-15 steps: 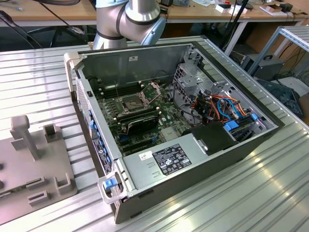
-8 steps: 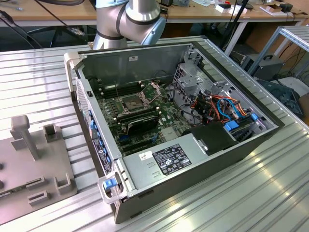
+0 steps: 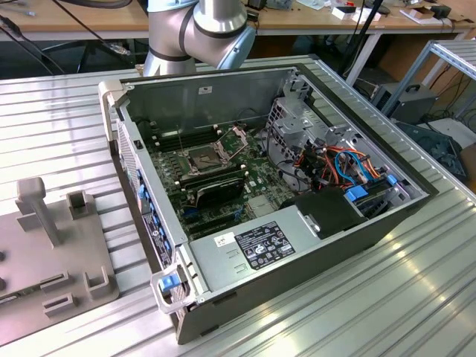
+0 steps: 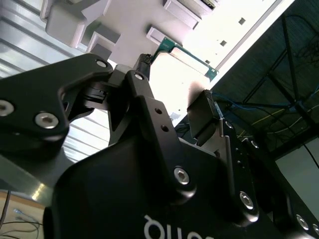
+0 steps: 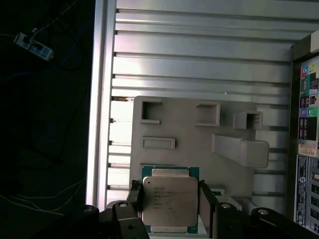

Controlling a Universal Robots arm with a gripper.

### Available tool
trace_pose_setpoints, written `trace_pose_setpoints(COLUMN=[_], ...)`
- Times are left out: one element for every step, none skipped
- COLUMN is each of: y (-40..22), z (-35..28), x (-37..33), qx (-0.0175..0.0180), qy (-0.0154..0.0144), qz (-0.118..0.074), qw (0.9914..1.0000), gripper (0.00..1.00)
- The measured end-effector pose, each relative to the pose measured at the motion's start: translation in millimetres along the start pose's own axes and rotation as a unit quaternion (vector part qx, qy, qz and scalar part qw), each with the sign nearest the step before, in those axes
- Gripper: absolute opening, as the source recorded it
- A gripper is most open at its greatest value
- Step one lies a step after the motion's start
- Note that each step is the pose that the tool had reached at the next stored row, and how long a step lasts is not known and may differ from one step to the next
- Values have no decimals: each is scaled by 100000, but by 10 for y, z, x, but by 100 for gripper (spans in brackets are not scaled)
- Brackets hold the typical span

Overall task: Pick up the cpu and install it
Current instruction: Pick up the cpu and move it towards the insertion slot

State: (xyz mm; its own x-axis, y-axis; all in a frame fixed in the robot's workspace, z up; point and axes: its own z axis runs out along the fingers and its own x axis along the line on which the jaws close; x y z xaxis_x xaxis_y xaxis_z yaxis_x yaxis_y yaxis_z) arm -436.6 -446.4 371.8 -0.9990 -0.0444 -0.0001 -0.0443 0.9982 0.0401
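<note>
The cpu, a square chip with a silver lid on a green board, sits between my gripper's two black fingers, which press against its opposite edges in the first wrist view. In the second wrist view the gripper holds the same cpu by its green-edged sides. Chip and gripper are over the near end of a grey fixture plate. Inside the open computer case, the motherboard's socket lies with its metal frame swung open.
The computer case lies on its side on a ribbed aluminium table, full of cables, a power supply and drive bays. The grey fixture plate with a tall post stands at the exterior view's left. The arm's base rises behind the case.
</note>
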Motion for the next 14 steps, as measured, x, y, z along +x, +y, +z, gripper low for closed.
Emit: trace_pose_setpoints(y=[0, 0, 0, 0, 0, 0, -1, -1, -1, -2, -3, -4, -3, -4], z=[0, 0, 0, 0, 0, 0, -1, -1, 0, 0, -1, 0, 0, 0], x=[0, 0, 0, 0, 0, -3, -12, -19, -33, -48, -65, -84, -90, -90], qx=[3, 1, 0, 1, 1, -3, 0, 2, -1, 0, 3, 0, -1, 0], qy=[1, 4, 0, 1, 1, -4, 3, 3, 0, 1, 3, -1, 0, 0], qz=[4, 0, 2, 1, 1, 2, -11, -7, 1, 2, 1, -1, 4, 7], qw=[100000, 100000, 100000, 100000, 100000, 100000, 100000, 100000, 100000, 100000, 100000, 100000, 100000, 100000], gripper=[55, 55, 55, 55, 55, 55, 55, 55, 55, 55, 55, 55, 55, 55])
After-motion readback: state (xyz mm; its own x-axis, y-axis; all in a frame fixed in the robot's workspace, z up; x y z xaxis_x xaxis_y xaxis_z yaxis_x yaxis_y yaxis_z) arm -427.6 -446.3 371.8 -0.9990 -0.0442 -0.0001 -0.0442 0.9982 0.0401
